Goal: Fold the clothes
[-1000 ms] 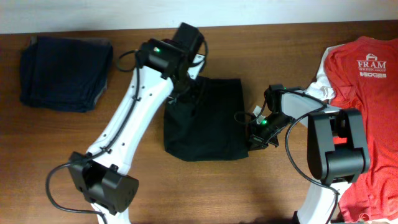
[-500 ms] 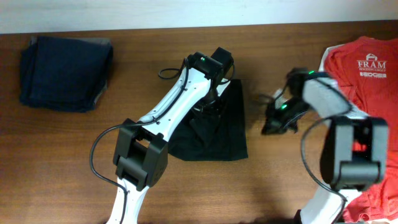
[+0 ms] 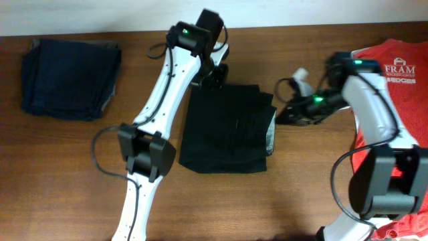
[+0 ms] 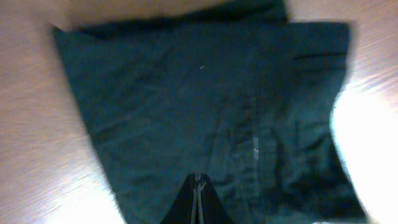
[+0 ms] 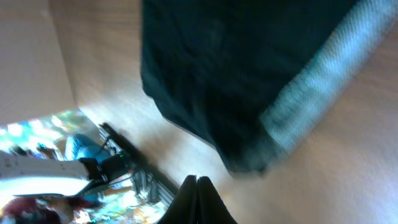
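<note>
Left gripper (image 4: 198, 184) closed, right gripper (image 5: 196, 183) closed, both arms outstretched

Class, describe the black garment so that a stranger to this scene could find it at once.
On the wooden table, look to the middle. The black garment lies flat there, between folded navy clothes at the left and a red T-shirt at the right. Only it has a pale grey band along one edge.

The black clothes (image 3: 224, 130) lie flat and folded on the table, with a pale grey band on the right edge
</note>
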You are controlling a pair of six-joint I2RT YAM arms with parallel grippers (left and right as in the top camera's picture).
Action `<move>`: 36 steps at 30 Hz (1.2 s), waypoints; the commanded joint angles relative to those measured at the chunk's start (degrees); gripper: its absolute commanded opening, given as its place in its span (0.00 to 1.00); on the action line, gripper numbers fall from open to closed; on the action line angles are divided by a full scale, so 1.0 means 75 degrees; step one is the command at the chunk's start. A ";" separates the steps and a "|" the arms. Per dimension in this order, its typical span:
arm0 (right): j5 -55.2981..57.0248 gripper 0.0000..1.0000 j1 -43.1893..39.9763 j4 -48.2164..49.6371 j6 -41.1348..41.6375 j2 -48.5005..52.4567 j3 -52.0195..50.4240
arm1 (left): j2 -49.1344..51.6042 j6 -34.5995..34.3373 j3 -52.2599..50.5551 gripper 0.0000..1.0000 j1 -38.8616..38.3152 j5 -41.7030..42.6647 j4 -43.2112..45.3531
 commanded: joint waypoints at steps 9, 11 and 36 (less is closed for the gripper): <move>0.1510 0.04 0.1976 0.5141 0.2999 -0.0085 -0.4960 | 0.1990 0.0382 -0.0108 0.01 0.0207 0.0851 0.0189; 0.1504 0.04 0.1961 0.5753 0.3130 -0.0085 -0.5537 | 0.1985 0.0382 -0.0023 0.01 0.0207 0.0860 0.0207; 0.2372 0.99 -0.2489 0.3048 0.2719 -0.0877 -0.2757 | -0.4272 -0.1600 -0.8929 0.01 -0.0329 0.1040 0.2465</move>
